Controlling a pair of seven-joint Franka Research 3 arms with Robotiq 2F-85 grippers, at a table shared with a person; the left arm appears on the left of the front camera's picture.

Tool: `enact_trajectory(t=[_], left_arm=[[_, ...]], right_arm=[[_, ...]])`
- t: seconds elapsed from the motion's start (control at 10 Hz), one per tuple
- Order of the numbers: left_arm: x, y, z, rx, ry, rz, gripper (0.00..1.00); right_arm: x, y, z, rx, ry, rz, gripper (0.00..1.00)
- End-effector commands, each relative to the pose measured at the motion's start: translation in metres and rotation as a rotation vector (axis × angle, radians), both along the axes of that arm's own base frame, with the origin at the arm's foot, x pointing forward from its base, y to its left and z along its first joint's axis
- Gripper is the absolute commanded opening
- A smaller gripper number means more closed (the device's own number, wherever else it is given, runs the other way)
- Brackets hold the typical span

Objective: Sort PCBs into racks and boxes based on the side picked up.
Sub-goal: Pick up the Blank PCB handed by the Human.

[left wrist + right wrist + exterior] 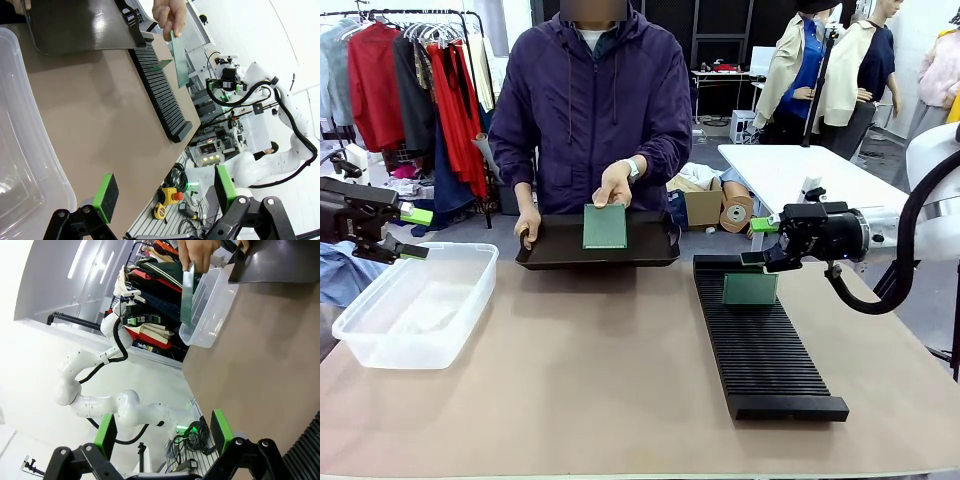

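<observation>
A green board [605, 227] is held upright over the black tray [550, 255] by the person's hand [613, 186]. A second board [750, 289] is stood in the slotted rack [770, 365] at its far end, near the right robot hand [758, 242], which is spread and empty. The left robot hand [415, 234] is spread and empty by the clear tub [415, 305].

1. The left gripper [417, 234] is black with bright green pads; the tub [390, 345] just below it is clear, milky plastic.
2. The right gripper [758, 242] has the same black and green; beneath it a green PCB [750, 288] stands in the rack [770, 360], which is black and ribbed with fine parallel slots.
3. Between the grippers, a second PCB [605, 227] is green against a glossy brown-black tray [555, 250].
4. The table [590, 390] is matte tan; the jacket [590, 110] is dark purple.
</observation>
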State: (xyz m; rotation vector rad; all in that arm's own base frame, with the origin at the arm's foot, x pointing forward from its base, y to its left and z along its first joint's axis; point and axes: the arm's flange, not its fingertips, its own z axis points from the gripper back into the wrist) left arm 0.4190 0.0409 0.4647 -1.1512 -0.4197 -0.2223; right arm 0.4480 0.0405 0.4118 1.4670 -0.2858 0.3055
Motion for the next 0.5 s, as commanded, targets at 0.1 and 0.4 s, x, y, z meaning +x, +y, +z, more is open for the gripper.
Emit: enact_trajectory(t=[0.1, 0.4], left_arm=[[-0.0013, 0.0007, 0.0025, -0.009, 0.0, -0.004, 1.0], [-0.0013, 0.0007, 0.0025, -0.009, 0.0, -0.004, 1.0]], right_arm=[[0.0, 0.0, 0.0, 0.0, 0.0, 0.0, 1.0], [0.0, 0.0, 0.0, 0.0, 0.0, 0.0, 1.0]])
